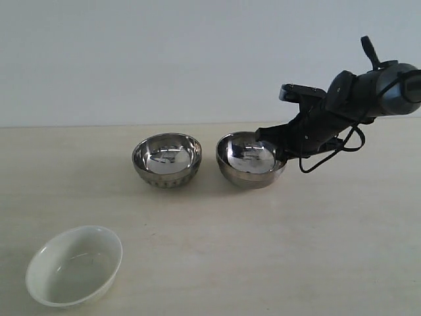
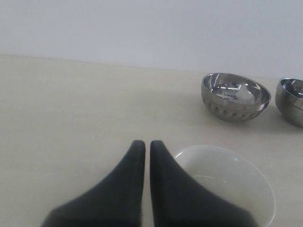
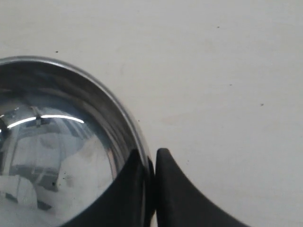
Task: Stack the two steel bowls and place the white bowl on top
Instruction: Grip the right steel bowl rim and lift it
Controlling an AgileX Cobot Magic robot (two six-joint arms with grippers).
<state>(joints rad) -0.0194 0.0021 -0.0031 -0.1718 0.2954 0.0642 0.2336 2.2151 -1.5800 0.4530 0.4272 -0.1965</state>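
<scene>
Two steel bowls stand side by side at mid table. The ribbed steel bowl [image 1: 166,159] [image 2: 235,96] is on the left, the smooth steel bowl [image 1: 250,159] [image 3: 61,156] [image 2: 290,100] on the right. My right gripper [image 1: 279,153] [image 3: 150,156] is shut on the smooth bowl's right rim, one finger inside and one outside. The bowl looks slightly tilted. The white bowl [image 1: 74,265] [image 2: 227,182] sits empty at the front left. My left gripper [image 2: 147,144] is shut on nothing, held well above the table, short of the white bowl; it is out of the exterior view.
The pale tabletop [image 1: 263,250] runs back to a plain white wall [image 1: 164,59]. The right arm's dark body and looping cable [image 1: 329,155] hang over the table's right side.
</scene>
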